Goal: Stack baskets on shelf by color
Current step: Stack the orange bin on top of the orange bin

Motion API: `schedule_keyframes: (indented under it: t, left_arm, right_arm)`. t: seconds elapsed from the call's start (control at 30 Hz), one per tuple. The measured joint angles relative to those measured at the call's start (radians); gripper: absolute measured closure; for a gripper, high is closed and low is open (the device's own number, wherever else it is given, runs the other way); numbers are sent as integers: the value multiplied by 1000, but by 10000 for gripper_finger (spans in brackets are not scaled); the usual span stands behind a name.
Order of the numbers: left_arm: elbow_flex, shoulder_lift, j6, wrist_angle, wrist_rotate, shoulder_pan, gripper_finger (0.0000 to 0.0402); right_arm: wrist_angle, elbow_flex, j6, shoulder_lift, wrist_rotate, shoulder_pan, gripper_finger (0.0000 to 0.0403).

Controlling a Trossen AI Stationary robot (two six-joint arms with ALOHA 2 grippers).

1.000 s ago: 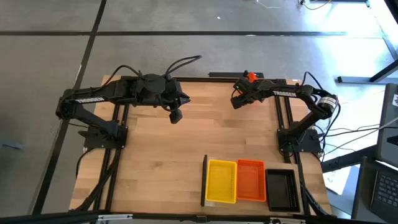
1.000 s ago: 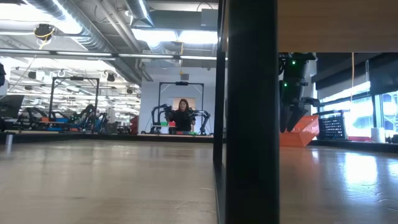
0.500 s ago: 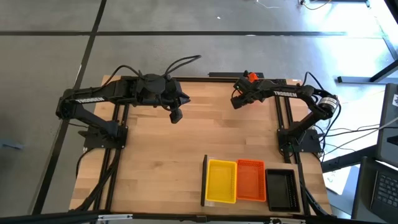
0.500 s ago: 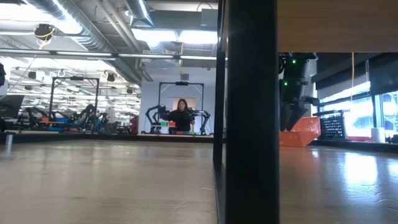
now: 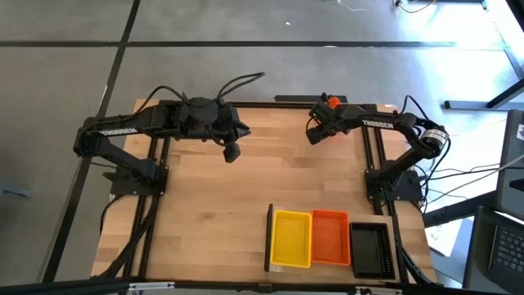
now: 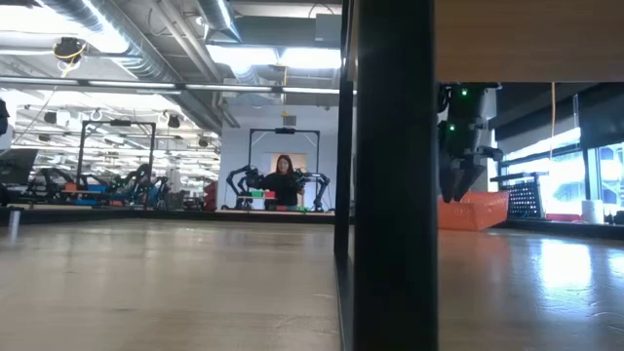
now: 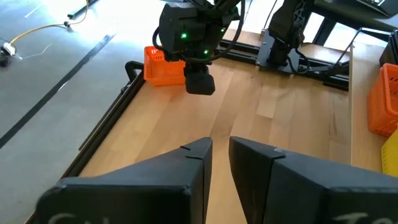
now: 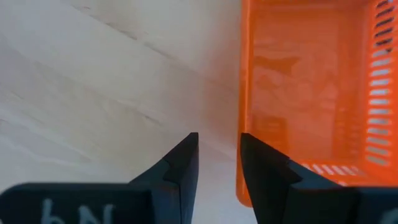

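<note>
Table (image 5: 246,188): we count three baskets on the shelf (image 5: 269,238), yellow (image 5: 291,238), orange (image 5: 330,237), black (image 5: 369,248). A loose orange basket (image 7: 163,65) sits at the far edge. Right claw (image 5: 313,133) just beside it, released. Left claw (image 5: 232,153) mid-table, fingers parted, grasping nothing.

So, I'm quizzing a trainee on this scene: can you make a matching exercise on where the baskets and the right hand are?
Things:
1. yellow plastic mesh basket
2. black plastic mesh basket
3. lone orange plastic mesh basket
4. right hand

Places:
A. at the table's far edge
B. beside the shelf's dark upright end piece
C. above the table beside the lone orange basket
D. at the row's other end

Pairs: 1-B, 2-D, 3-A, 4-C
</note>
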Motion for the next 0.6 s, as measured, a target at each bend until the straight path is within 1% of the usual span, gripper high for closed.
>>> schedule_keyframes:
  t: [0.17,0.4,0.5,0.6]
  left_arm:
    - [0,0,0,1,0,0,355]
    - [0,0,0,0,0,0,355]
    - [0,0,0,0,0,0,355]
    - [0,0,0,0,0,0,355]
  right_arm:
    - [0,0,-7,-25,8,0,287]
    - [-33,0,-46,-18,13,-17,287]
    - [-33,0,-55,-18,42,-26,287]
    - [-33,0,-62,-19,46,-26,287]
